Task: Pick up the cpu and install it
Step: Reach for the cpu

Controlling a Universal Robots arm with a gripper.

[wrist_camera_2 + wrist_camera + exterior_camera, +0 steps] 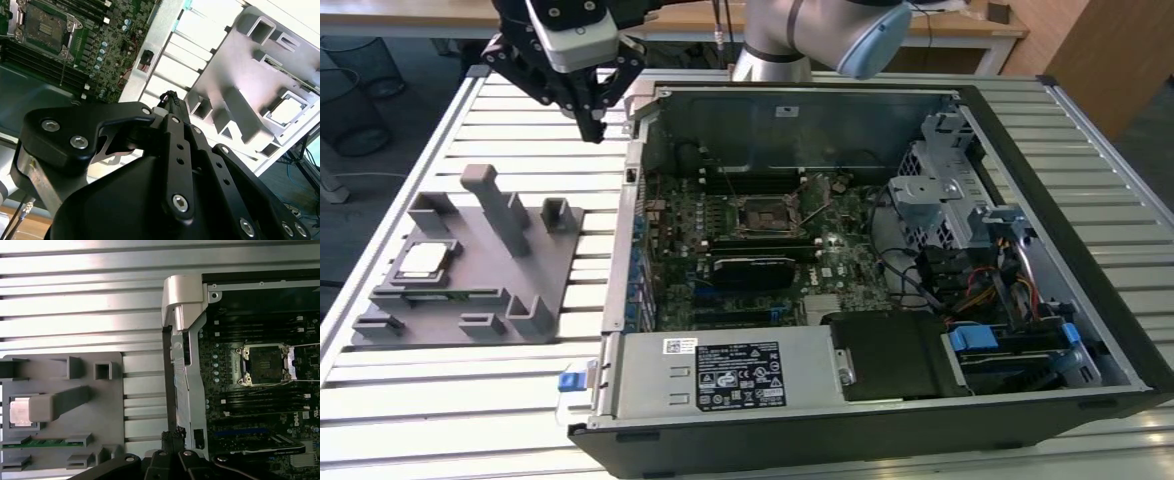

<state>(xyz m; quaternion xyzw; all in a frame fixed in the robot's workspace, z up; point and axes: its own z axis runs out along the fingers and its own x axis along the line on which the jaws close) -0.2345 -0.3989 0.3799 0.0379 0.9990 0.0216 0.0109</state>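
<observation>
**Figure: arm over the bench, cpu in its fixture.** I see the robot's black linkage gripper [594, 128] hanging over the slatted aluminium tabletop [454, 400] at about 11 o'clock in the exterior view. It is just off a corner of the open black computer case [854, 445]. In both wrist views [170, 97] [173, 436] the jaws are pressed together at their tips with nothing between them.

The cpu [424, 260], a small flat square chip with a silvery top and pale rim, lies flat in a recess of the grey plastic fixture tray [547, 270]. That is between 7 and 8 o'clock from the gripper and well apart from it. The tray rests on the tabletop at 9 o'clock from the case, just beside its metal side wall.

In the first wrist view the cpu [19, 412] is partly overlapped by one of the tray's [100, 430] upright posts. A green memory module [35, 442] lies in the slot next to it. In the second wrist view the cpu [287, 111] appears as a bright square in the tray [235, 65].

The black square motherboard socket [765, 212] sits inside the case, at 3 o'clock from the tray, and shows in both wrist views [45, 27] [265, 362].
</observation>
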